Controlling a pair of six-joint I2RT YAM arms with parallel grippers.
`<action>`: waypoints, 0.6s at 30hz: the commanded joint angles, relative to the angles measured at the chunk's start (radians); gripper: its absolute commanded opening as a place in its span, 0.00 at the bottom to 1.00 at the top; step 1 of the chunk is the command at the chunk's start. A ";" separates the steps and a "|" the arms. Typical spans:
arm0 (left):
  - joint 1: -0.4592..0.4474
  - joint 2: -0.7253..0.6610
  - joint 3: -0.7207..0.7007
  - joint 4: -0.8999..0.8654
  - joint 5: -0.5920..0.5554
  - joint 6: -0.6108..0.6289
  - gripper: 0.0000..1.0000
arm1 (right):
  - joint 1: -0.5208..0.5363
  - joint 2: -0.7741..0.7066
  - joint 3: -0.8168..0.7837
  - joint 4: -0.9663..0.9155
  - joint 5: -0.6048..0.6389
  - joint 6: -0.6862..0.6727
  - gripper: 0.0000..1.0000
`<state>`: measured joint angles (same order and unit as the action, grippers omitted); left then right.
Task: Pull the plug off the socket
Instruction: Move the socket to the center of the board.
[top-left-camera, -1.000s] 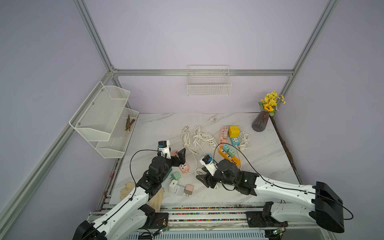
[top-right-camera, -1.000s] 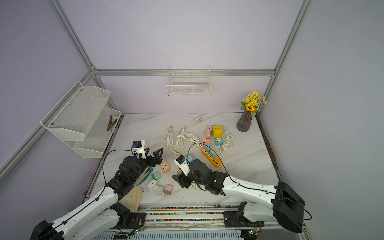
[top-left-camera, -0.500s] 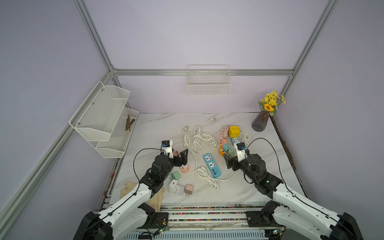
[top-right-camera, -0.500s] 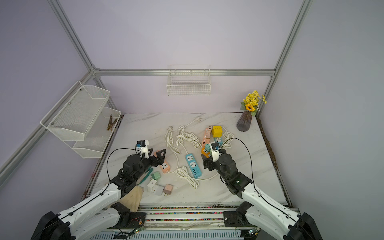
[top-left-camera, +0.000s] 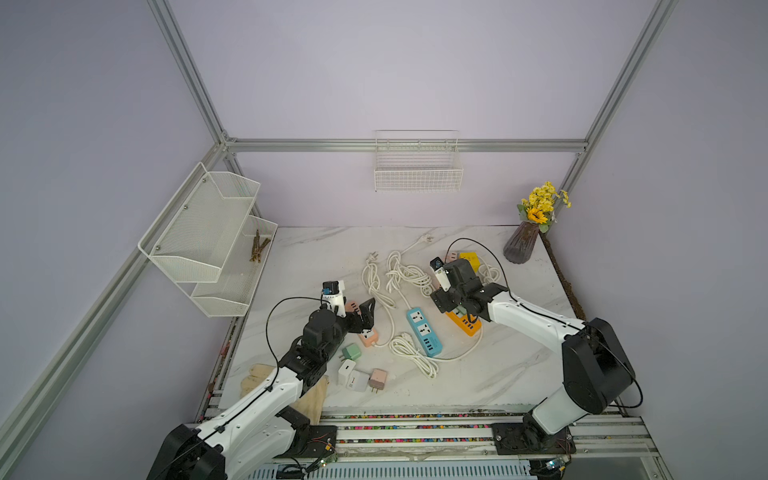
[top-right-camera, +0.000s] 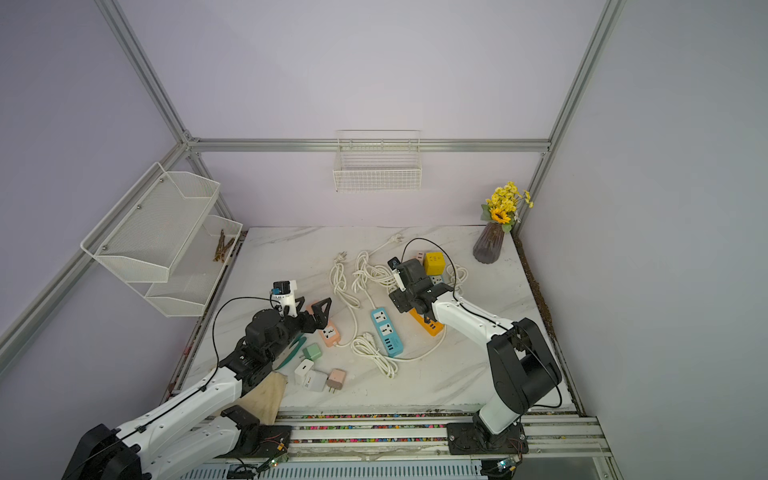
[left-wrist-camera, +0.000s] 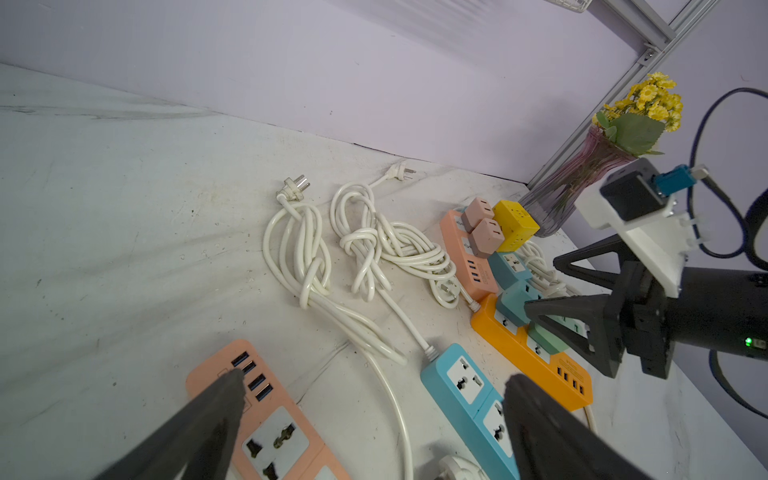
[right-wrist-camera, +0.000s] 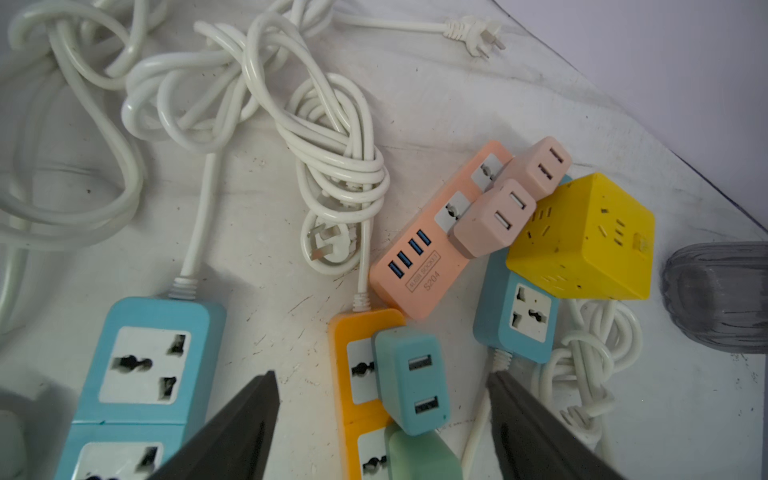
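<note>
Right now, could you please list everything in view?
Power strips: five, two peach, two blue, one orange, centre and back right
Plugged adapters: four, two pink, blue, green, on peach and orange strips
Loose adapters: four, green, two white, pink, front left
Cube socket: one, yellow, back right
Cords: several, white, centre
Vase of flowers: one, grey, yellow blooms, back right corner
Wire basket: one, white, back wall
Mesh shelf: one, white, left wall
Left gripper: one, black, open over peach strip
Right gripper: one, black, open over orange strip

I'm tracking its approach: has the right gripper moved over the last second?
Yes: the right gripper swung from the table's front middle back toward the purple ribbed vase, now above the orange power strip, jaws open.
</note>
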<state>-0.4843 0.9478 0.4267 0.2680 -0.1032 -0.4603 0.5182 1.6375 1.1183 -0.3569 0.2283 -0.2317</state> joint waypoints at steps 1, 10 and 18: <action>0.007 -0.024 0.012 0.022 0.000 0.015 1.00 | -0.021 0.067 0.073 -0.175 0.012 -0.059 0.80; 0.010 -0.044 0.010 0.014 -0.009 0.018 1.00 | -0.072 0.186 0.196 -0.271 -0.040 -0.074 0.55; 0.010 -0.045 0.009 0.015 0.000 0.016 1.00 | -0.073 0.225 0.241 -0.311 -0.071 -0.014 0.27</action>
<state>-0.4786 0.9184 0.4267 0.2661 -0.1047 -0.4599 0.4461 1.8442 1.3376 -0.6441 0.1680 -0.2836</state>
